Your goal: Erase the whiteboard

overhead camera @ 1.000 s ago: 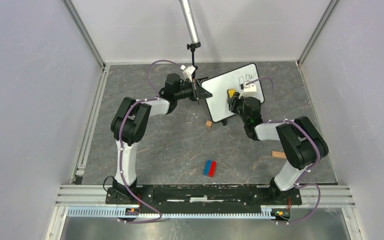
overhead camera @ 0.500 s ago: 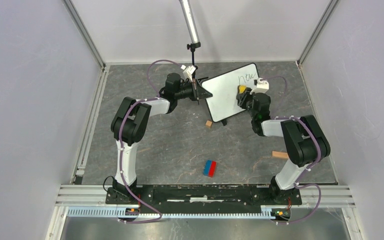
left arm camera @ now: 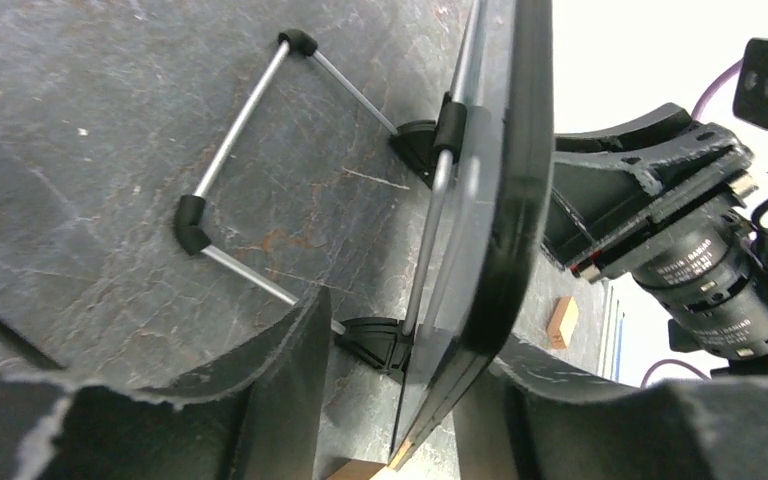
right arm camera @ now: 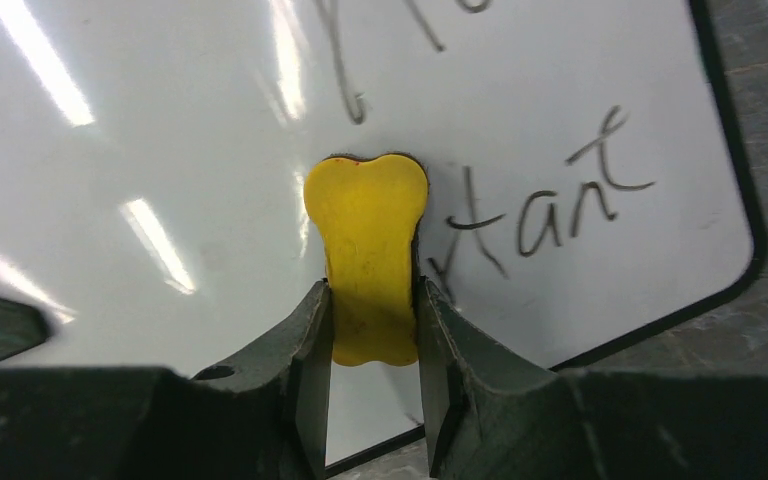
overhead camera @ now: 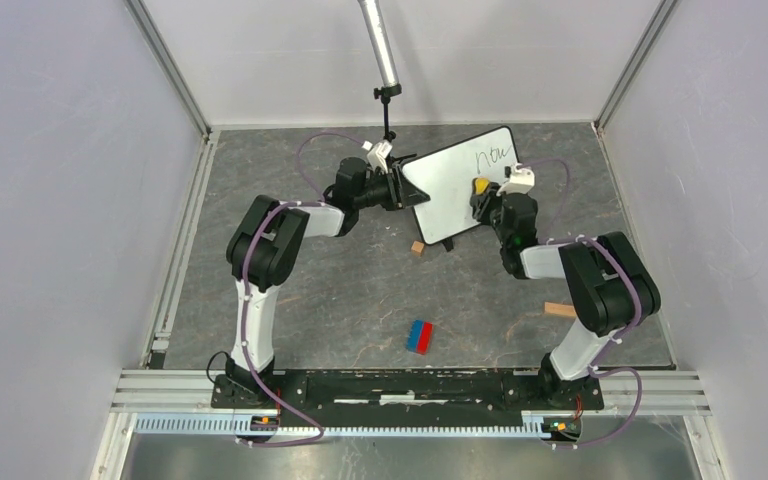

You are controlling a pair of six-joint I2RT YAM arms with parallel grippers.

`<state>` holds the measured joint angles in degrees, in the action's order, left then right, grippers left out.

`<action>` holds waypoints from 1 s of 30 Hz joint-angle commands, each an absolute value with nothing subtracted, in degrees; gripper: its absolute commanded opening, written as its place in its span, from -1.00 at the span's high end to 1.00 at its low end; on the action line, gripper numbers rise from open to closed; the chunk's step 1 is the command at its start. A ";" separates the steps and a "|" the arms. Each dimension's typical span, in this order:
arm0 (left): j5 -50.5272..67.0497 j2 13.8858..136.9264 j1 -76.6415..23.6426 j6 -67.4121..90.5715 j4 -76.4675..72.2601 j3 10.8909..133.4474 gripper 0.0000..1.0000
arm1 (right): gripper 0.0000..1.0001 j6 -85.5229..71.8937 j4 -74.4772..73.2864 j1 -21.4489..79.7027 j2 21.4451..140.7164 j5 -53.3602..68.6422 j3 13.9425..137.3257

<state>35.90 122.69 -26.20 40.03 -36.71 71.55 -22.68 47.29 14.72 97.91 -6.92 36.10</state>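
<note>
1. Whiteboard (overhead camera: 450, 195) stands tilted at far middle of table (overhead camera: 330, 290), black writing on its upper right part.
2. Left claw (left arm camera: 410, 385) open around whiteboard's left edge.
3. Right claw (right arm camera: 370, 335) grasping yellow eraser (right arm camera: 365, 220), flat against whiteboard beside the writing.

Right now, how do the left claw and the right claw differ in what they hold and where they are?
The left claw holds nothing yet, open around the whiteboard's edge, one finger on each side; the right claw grips a yellow eraser. The left claw is at the board's left edge; the right claw is over its face, the eraser beside black handwriting. Only the right claw is shut; both are on the same board.
</note>
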 commanded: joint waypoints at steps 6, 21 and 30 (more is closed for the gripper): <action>32.47 126.05 -27.55 43.20 -38.54 73.09 0.36 | 0.57 -20.53 48.00 21.09 97.22 -7.29 38.93; 29.70 124.38 -27.36 39.62 -31.88 72.47 0.95 | 0.58 -22.68 44.61 10.28 98.65 -5.01 35.94; 34.35 124.94 -26.54 41.01 -32.24 72.11 0.95 | 0.59 -23.88 50.72 17.92 95.20 -2.42 29.26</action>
